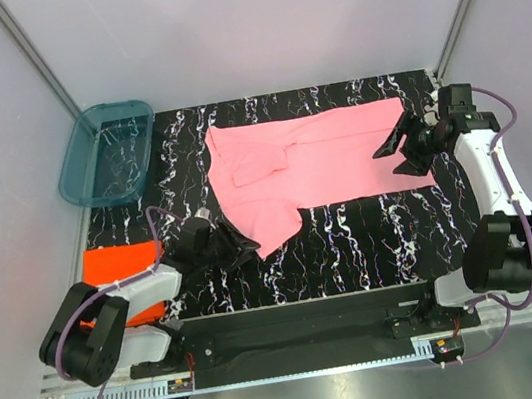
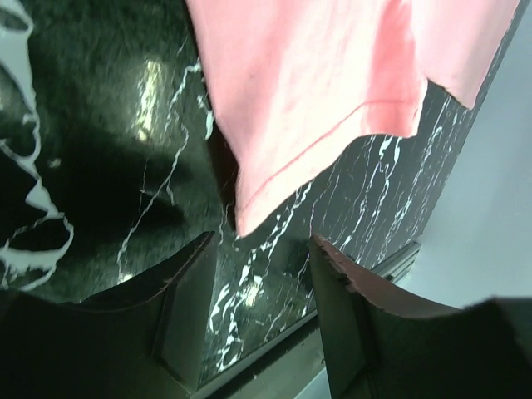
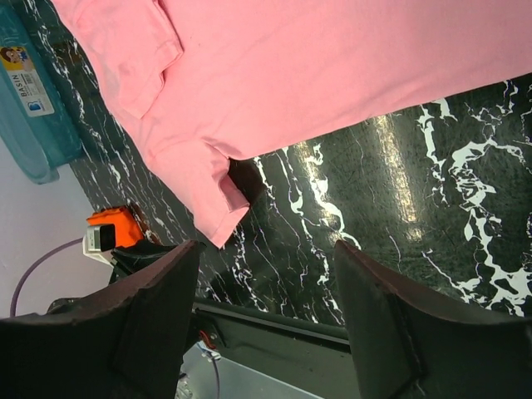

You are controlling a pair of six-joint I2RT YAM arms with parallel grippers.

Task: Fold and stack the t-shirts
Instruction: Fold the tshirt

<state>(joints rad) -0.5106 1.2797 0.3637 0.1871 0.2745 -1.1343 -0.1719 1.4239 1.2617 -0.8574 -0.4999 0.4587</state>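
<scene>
**Pink shirt spread out, both grippers open**

A sticker (image 3: 27, 83) on the teal tub (image 1: 107, 152) reads "BASIN"; its smaller print is too fine to read. The table (image 1: 373, 233) is black marble with white veins, walled in pale grey. The tub stands at the far left corner. The pink shirt (image 1: 321, 165) lies spread across the far middle. The orange shirt (image 1: 112, 264) lies folded at the near left, beside the left arm. The left gripper (image 2: 262, 274) is spread, holding nothing, just short of a pink corner. The right gripper (image 1: 400, 153) is spread over the pink shirt's right edge.
</scene>
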